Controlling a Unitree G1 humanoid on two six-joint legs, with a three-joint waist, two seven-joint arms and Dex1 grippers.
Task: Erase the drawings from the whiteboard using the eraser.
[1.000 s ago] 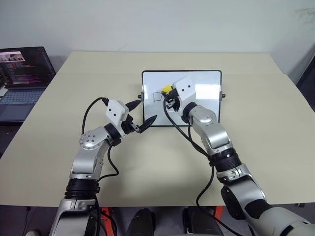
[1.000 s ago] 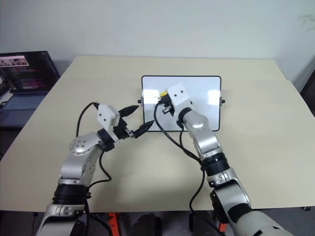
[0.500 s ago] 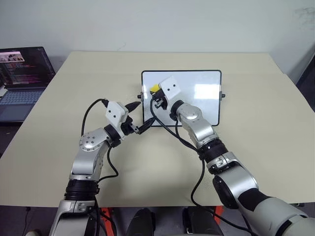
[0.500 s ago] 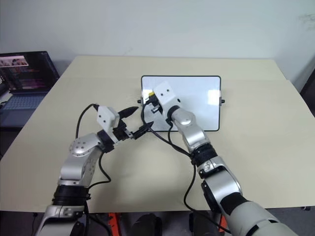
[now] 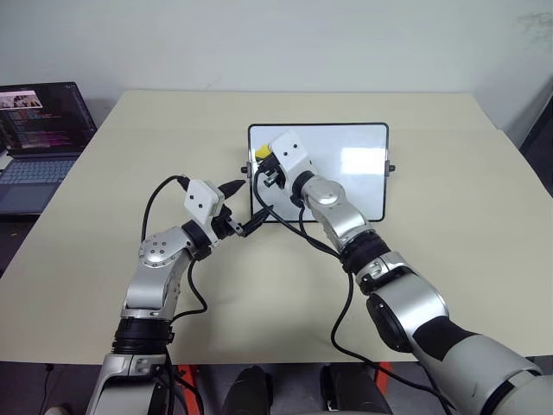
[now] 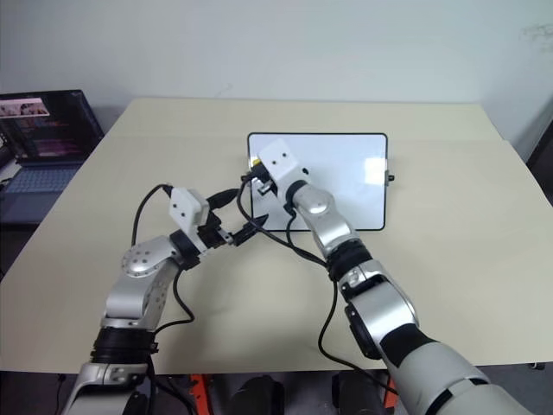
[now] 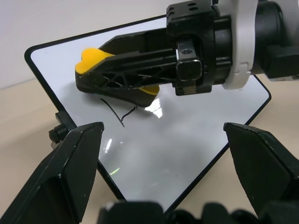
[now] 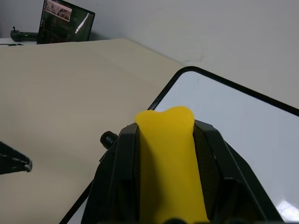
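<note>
The whiteboard (image 5: 346, 186) stands tilted on the table, black-framed. My right gripper (image 5: 264, 162) is shut on the yellow eraser (image 5: 261, 152) and holds it against the board's upper left corner. In the right wrist view the eraser (image 8: 167, 154) sits squeezed between the black fingers (image 8: 117, 177). Of the drawings, a short black stroke (image 7: 119, 112) shows just beside the eraser (image 7: 93, 59); the rest of the board's face looks white, partly hidden by the right arm. My left gripper (image 5: 249, 201) stands open at the board's lower left corner, holding nothing.
An open laptop (image 5: 41, 130) sits off the table's far left corner. The beige table (image 5: 449, 285) has free room on every side of the board. Black cables hang from both wrists.
My right gripper carried the eraser leftward across the board, from near its middle to the left edge, over the square outline. The left arm stayed still.
</note>
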